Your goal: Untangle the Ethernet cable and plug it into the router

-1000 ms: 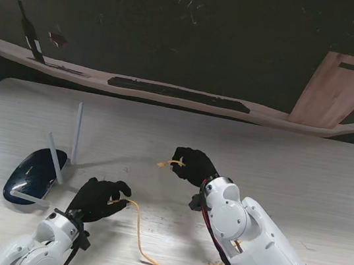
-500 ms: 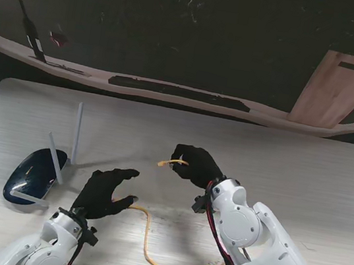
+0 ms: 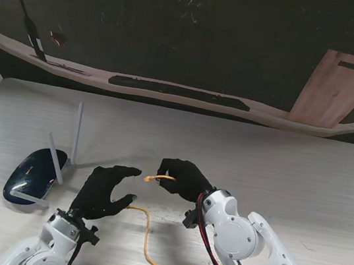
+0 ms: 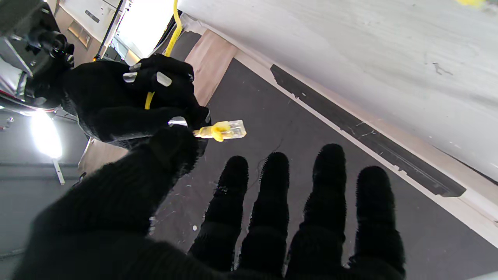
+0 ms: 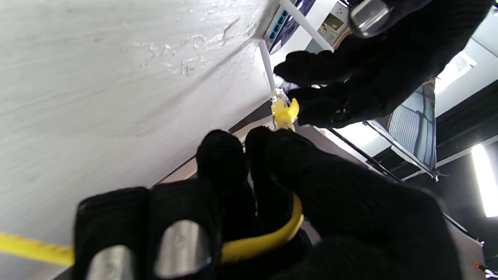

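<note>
Holding the Ethernet plug clenched in right hand, left hand released: pass plug to the open left hand.

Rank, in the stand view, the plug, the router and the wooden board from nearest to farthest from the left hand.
From the left hand:
1. Plug, just to its right, held out by the right hand.
2. Router, on its left.
3. Wooden board, far off to the right, beyond the table.

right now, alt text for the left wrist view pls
The right hand pinches a yellow Ethernet cable just behind its clear plug, held out toward the open left hand, whose spread fingers hold nothing.
</note>
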